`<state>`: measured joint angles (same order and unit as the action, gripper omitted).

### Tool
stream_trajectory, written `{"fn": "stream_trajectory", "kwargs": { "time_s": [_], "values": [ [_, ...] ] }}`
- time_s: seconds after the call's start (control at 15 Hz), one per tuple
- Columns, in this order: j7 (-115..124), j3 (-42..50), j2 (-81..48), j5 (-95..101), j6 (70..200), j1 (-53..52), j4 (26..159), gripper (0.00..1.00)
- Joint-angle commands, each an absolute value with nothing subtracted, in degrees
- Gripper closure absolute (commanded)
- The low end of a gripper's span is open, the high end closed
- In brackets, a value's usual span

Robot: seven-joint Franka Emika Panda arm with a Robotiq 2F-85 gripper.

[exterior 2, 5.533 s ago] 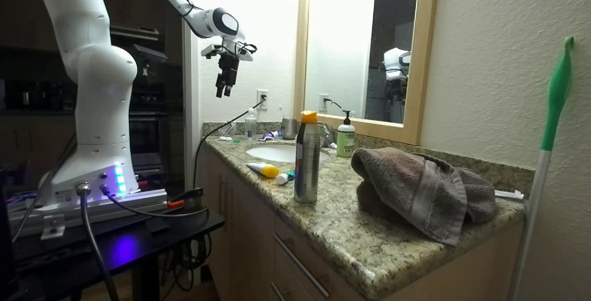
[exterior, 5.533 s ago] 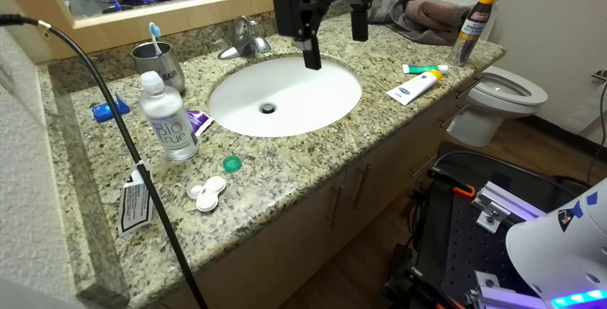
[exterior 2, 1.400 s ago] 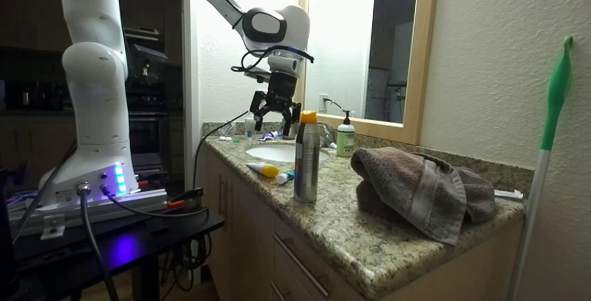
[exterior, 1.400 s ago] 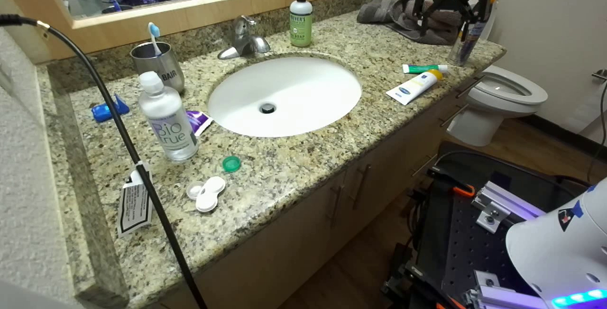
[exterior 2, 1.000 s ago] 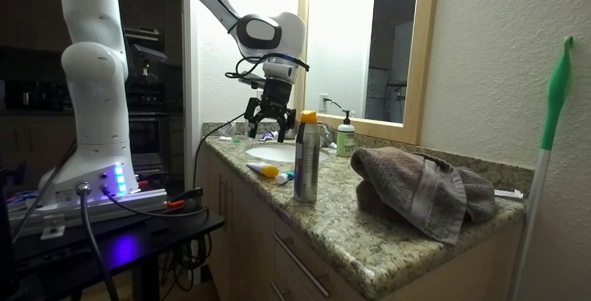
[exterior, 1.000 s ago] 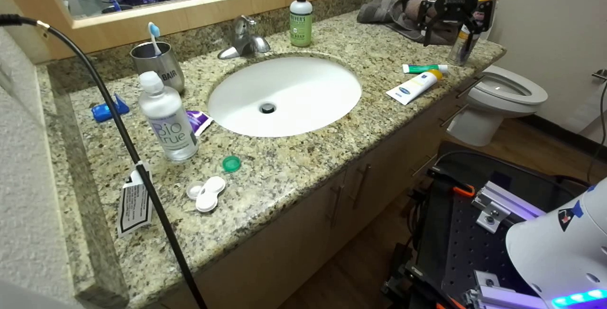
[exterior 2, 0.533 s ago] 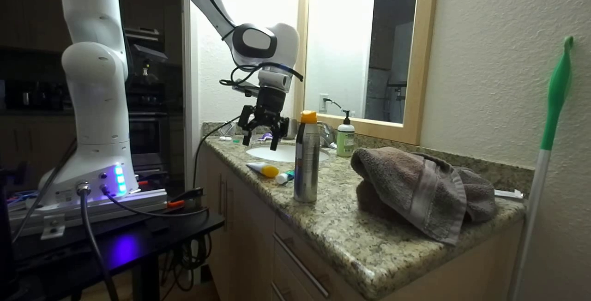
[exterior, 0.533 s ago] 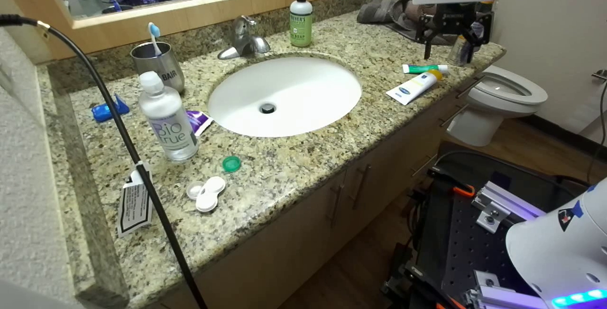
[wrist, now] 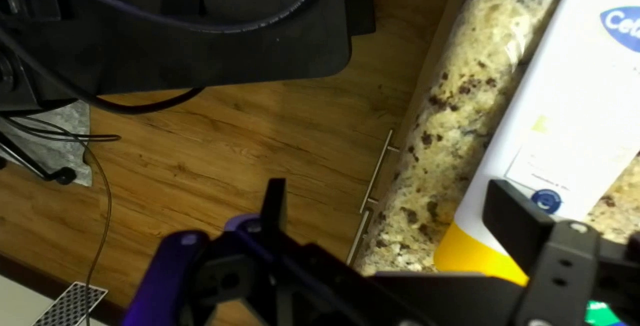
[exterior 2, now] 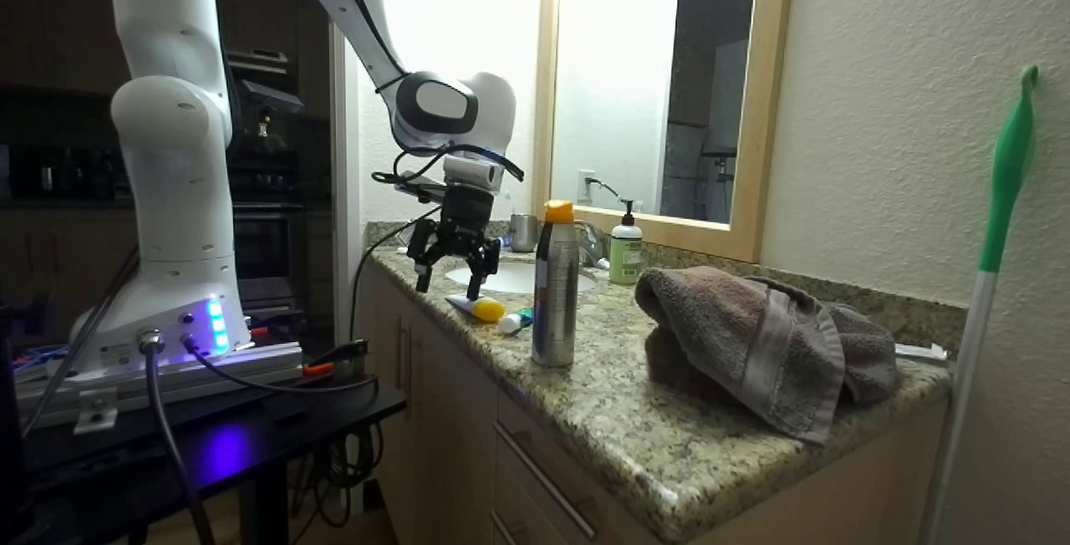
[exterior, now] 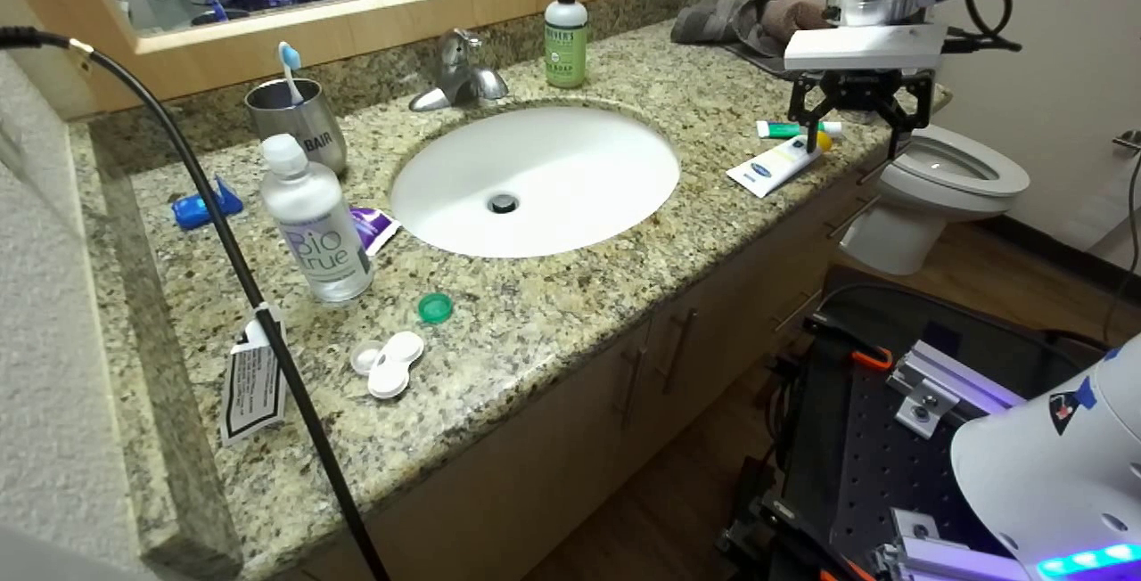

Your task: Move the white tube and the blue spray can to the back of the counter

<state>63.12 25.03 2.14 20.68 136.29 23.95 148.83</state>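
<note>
The white tube [exterior: 772, 167] with its yellow cap lies flat near the front edge of the counter [exterior: 535, 323]. My gripper [exterior: 853, 144] is pointing down over its cap end, open and holding nothing. In the wrist view one finger of the gripper [wrist: 392, 202] overlaps the tube [wrist: 560, 131] near the cap, while the other is over the floor past the counter edge. Whether a fingertip touches the tube I cannot tell. The blue spray can [exterior 2: 555, 303], orange-capped and silver from this side, stands upright; my arm mostly covers it in the opposite exterior view.
A small green tube [exterior: 783, 130] lies close beside the white one. Towards the wall are a green soap bottle [exterior: 566, 51], the faucet [exterior: 459, 73] and a crumpled grey towel [exterior 2: 744, 336]. The sink [exterior: 615, 131] and a clear bottle [exterior: 321, 233] are farther along.
From above the sink, my arm has swung over to the tube's side of the counter. During the last second the gripper has come down and shifted towards the front edge, still open. Objects have stayed put.
</note>
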Motion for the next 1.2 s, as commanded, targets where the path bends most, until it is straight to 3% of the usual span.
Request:
{"fn": "stream_trajectory", "kwargs": {
  "time_s": [0.0, 0.53, 1.13],
  "values": [
    [63.8, 25.0, 1.0, 21.9, 141.4, 25.1, 150.6, 0.01],
    [60.8, 24.8, 6.1, 14.6, 144.6, 25.2, 151.0, 0.0],
    [72.3, 23.9, -4.6, 16.3, 157.6, 22.9, 148.7, 0.0]
  ]
}}
